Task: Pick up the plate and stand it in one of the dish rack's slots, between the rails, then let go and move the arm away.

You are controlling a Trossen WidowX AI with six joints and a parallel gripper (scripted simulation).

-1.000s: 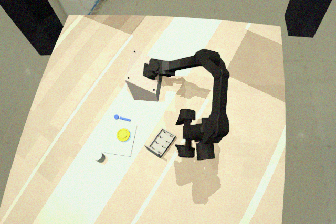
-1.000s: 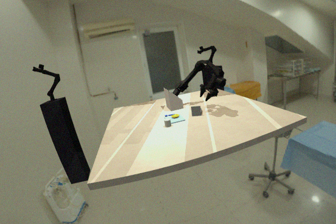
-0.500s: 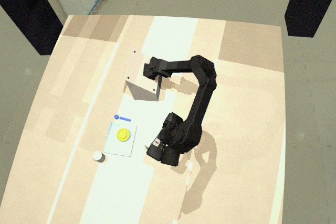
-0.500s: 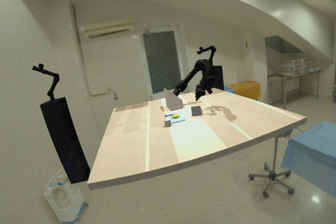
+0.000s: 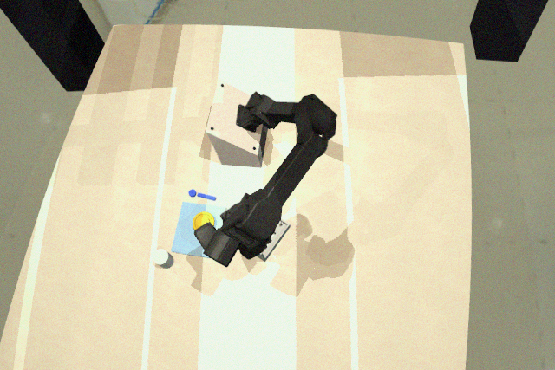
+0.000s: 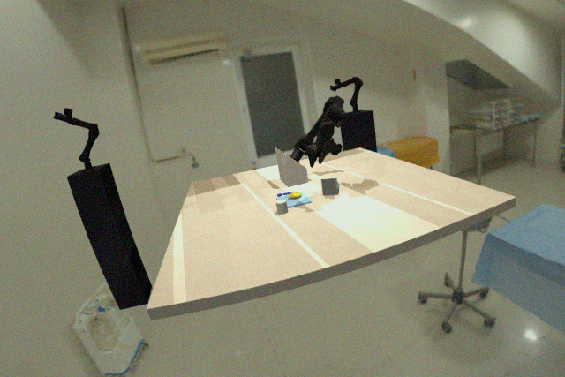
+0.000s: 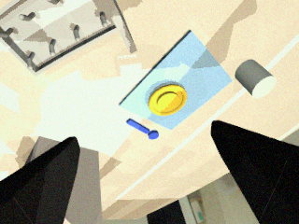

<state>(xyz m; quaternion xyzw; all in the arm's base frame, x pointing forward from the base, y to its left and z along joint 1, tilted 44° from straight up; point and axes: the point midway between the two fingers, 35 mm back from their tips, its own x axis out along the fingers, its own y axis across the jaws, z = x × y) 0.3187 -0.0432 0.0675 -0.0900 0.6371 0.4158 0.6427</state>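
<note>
The yellow plate (image 5: 201, 219) (image 6: 295, 194) (image 7: 167, 99) lies flat on a light blue mat (image 5: 181, 238) (image 6: 305, 202) (image 7: 208, 65). The grey dish rack (image 5: 276, 236) (image 6: 329, 186) (image 7: 63, 15) with its pegs stands beside the mat. In the top view my arm hides most of it. My gripper (image 5: 210, 243) (image 6: 313, 161) (image 7: 146, 134) is open and empty. It hangs well above the table, over the edge of the mat and next to the plate, with the plate ahead of the fingers in the wrist view.
A blue spoon (image 5: 202, 196) (image 6: 285, 193) (image 7: 142, 129) lies just off the mat. A white cup (image 5: 161, 257) (image 6: 281, 206) (image 7: 254, 77) stands near the mat's other corner. The arm's base box (image 5: 231, 142) (image 6: 291, 169) stands behind. Dark pillars flank the table.
</note>
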